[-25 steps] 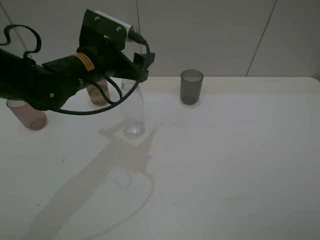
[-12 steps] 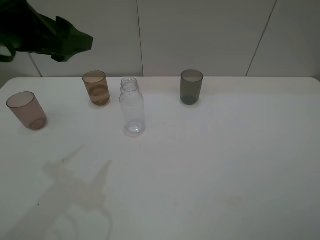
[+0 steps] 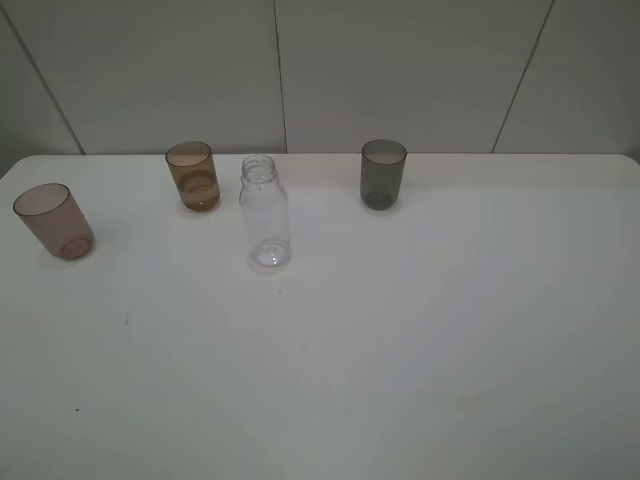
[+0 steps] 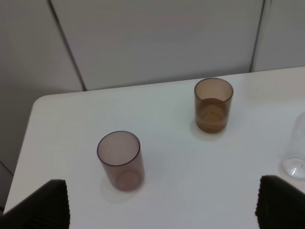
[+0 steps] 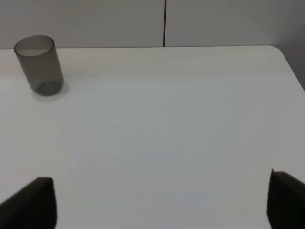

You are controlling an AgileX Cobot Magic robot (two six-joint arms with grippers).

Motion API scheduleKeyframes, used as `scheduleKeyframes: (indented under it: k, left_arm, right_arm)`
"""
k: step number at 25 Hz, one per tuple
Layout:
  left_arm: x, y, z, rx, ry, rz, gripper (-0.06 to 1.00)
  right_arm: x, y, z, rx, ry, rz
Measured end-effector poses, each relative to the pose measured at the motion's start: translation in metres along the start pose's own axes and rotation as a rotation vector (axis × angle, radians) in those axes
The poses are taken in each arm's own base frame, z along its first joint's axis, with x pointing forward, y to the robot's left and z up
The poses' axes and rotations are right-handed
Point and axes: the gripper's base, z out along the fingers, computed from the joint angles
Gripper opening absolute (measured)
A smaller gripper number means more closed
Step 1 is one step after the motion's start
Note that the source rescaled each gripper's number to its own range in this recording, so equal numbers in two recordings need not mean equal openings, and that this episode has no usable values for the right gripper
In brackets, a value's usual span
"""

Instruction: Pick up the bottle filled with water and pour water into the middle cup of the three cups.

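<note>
Black jaw tips are standing wide apart and empty on both arms, clear of the worktop (image 3: 420, 360).
Ahead of the left jaws, the pinkish cup (image 4: 120, 160) is sitting nearest, the middle cup (image 4: 213, 105) farther off with liquid showing in its lower part, and the bottle (image 3: 265, 212) is standing upright just beyond that cup's side, looking drained. The dark grey cup (image 5: 39, 65) is waiting ahead of the right jaws. With pouring apparently finished, retreating high and steady seems wisest, avoiding any brush against bottle or cups.
</note>
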Motion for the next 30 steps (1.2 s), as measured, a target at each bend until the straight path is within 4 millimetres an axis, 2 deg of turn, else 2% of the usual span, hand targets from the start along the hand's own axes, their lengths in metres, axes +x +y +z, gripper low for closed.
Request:
scheduleKeyframes:
  k: [4,7,12,16,22,30]
  left_arm:
    - [0.018,-0.001,-0.024,0.007,0.044,-0.011,1.0]
    - [0.033,-0.003,-0.028,0.018,0.076,-0.018,1.0]
    - [0.074,-0.012,-0.026,0.09,0.139,-0.059,1.0]
    - [0.096,-0.015,-0.037,0.106,0.081,-0.057,1.0]
    - [0.109,-0.015,-0.034,0.1,0.14,-0.027,1.0]
    - [0.11,-0.014,-0.024,0.08,0.098,-0.017,1.0]
  right_arm:
    - [0.0,0.0,0.0,0.0,0.0,0.0]
    - [0.0,0.0,0.0,0.0,0.0,0.0]
    - [0.0,0.0,0.0,0.0,0.0,0.0]
    - [0.0,0.0,0.0,0.0,0.0,0.0]
    - [0.0,0.0,0.0,0.0,0.0,0.0]
    - [0.0,0.0,0.0,0.0,0.0,0.0]
